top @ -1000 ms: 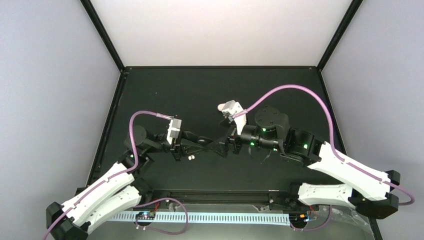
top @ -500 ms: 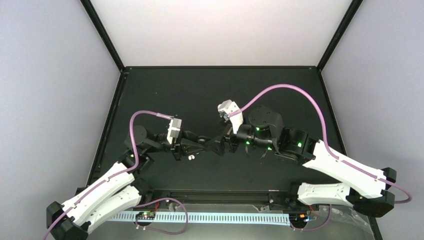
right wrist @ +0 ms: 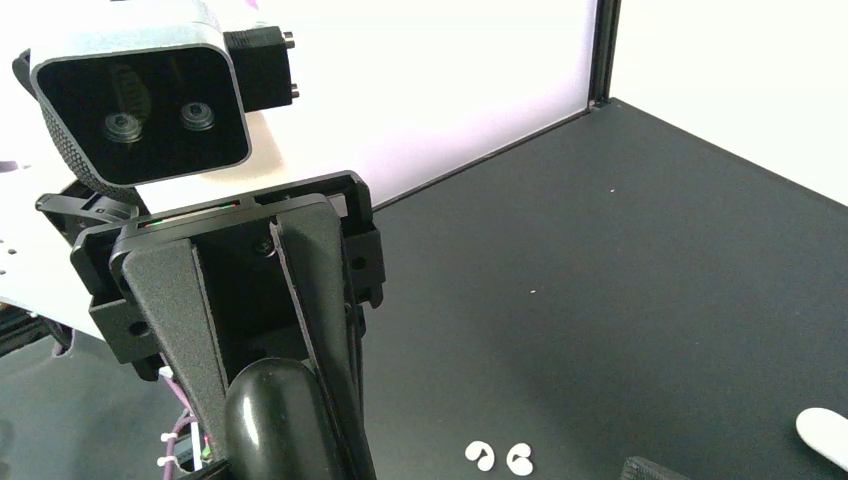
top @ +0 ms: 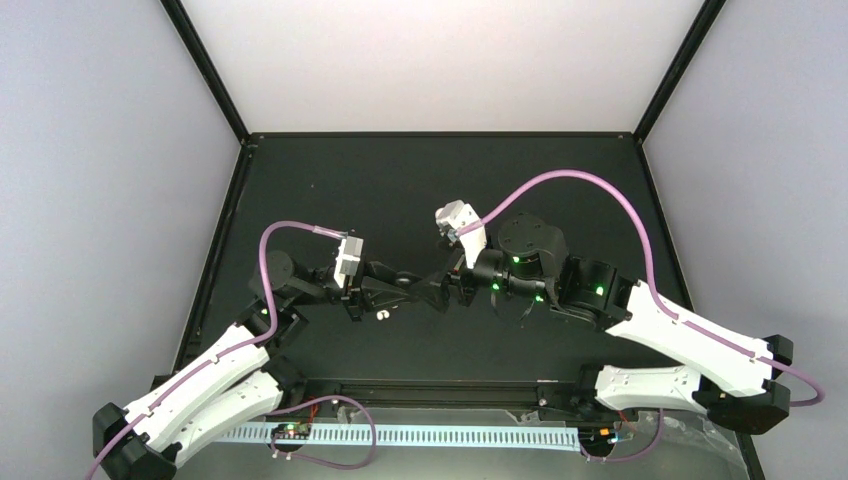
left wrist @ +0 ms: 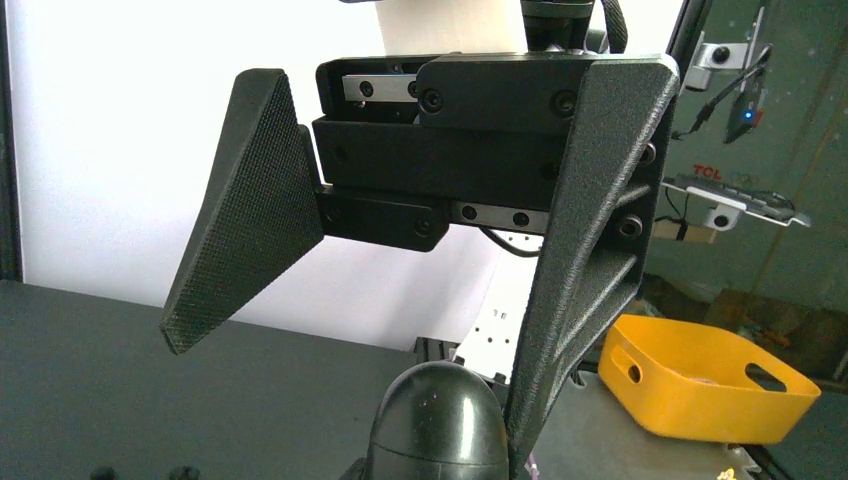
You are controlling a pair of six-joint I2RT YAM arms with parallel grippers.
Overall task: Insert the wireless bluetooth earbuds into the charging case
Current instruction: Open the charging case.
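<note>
Left gripper (right wrist: 280, 425): jaws narrow, clamped on a black oval piece (right wrist: 268, 405).
Right gripper (left wrist: 345, 395): jaws wide, holding nothing, facing the left gripper.
Earbuds (right wrist: 519, 459): two, side by side on the table (right wrist: 650, 250), near the left gripper.
Case (right wrist: 825, 432): the black oval piece in the left gripper.

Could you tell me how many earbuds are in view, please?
2. One earbud lies on the table near the left fingers; the second earbud lies just beside it, apart. Others may be hidden.
</note>
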